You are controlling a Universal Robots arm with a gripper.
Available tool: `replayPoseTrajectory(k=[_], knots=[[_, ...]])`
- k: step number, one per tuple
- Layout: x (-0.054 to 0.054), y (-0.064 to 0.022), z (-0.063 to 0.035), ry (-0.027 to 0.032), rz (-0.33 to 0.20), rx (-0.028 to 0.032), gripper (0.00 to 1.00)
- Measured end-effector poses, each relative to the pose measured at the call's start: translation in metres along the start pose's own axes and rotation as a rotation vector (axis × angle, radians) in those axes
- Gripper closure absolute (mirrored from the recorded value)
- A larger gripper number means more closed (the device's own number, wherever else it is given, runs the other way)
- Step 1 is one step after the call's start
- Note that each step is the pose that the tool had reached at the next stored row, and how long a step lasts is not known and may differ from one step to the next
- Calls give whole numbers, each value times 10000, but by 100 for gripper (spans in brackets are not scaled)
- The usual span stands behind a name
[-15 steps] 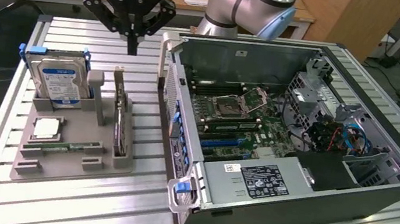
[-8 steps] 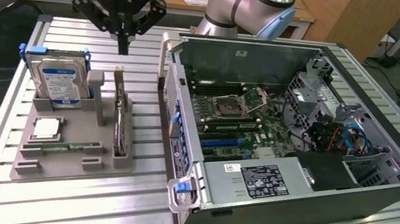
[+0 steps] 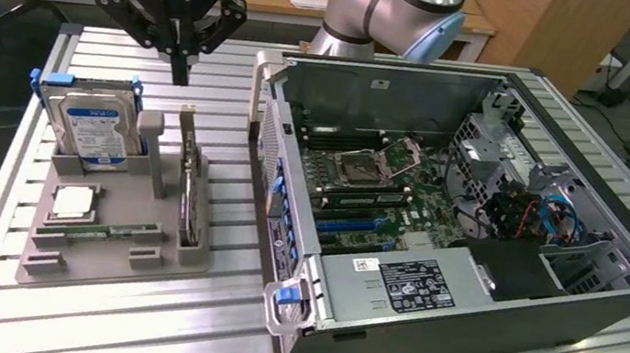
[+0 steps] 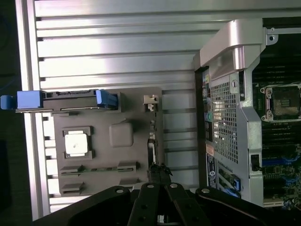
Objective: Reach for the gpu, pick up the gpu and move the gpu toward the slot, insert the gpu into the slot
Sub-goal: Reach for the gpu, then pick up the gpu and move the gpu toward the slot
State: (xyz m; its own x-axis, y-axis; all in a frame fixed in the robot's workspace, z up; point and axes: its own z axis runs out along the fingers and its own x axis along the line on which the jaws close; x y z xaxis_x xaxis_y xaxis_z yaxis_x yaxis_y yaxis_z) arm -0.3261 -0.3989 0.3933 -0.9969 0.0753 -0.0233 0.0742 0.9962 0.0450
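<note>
The gpu stands on edge in a grey holder tray, a thin dark card with a silver bracket at its far end. My gripper hangs above the card, well clear of it, shut on nothing. In the wrist view the fingertips meet over the gpu, seen edge-on in the tray. The open computer case lies on the exterior view's right, with blue slots on its motherboard.
A silver hard drive with a blue label stands in the tray beside the gpu. A CPU chip and a green memory stick lie in front of it. The case's perforated side wall rises close to the tray.
</note>
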Motion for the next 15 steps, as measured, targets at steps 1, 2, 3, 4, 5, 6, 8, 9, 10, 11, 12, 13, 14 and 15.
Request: replayPoseTrajectory(k=[1, 2, 3, 4, 5, 6, 8, 9, 10, 11, 12, 13, 14, 15], knots=[[17, -1, 0, 0, 0, 0, 90], [35, -3, -1, 0, 0, 0, 90], [51, -4, -1, 0, 0, 0, 90], [67, -5, -2, 0, 0, 0, 90], [80, -6, -2, 0, 0, 0, 90], [82, -6, -3, 1, 0, 0, 90], [82, -6, -2, 0, -1, 0, 90], [82, -6, -2, 0, 0, 0, 90], [82, -6, -2, 0, 0, 0, 90], [82, -6, -2, 0, -1, 0, 90], [82, -6, -2, 0, 0, 0, 90], [82, -6, -3, 0, 0, 0, 90], [82, -6, -2, 0, 0, 0, 90], [82, -6, -2, 0, 0, 0, 90]])
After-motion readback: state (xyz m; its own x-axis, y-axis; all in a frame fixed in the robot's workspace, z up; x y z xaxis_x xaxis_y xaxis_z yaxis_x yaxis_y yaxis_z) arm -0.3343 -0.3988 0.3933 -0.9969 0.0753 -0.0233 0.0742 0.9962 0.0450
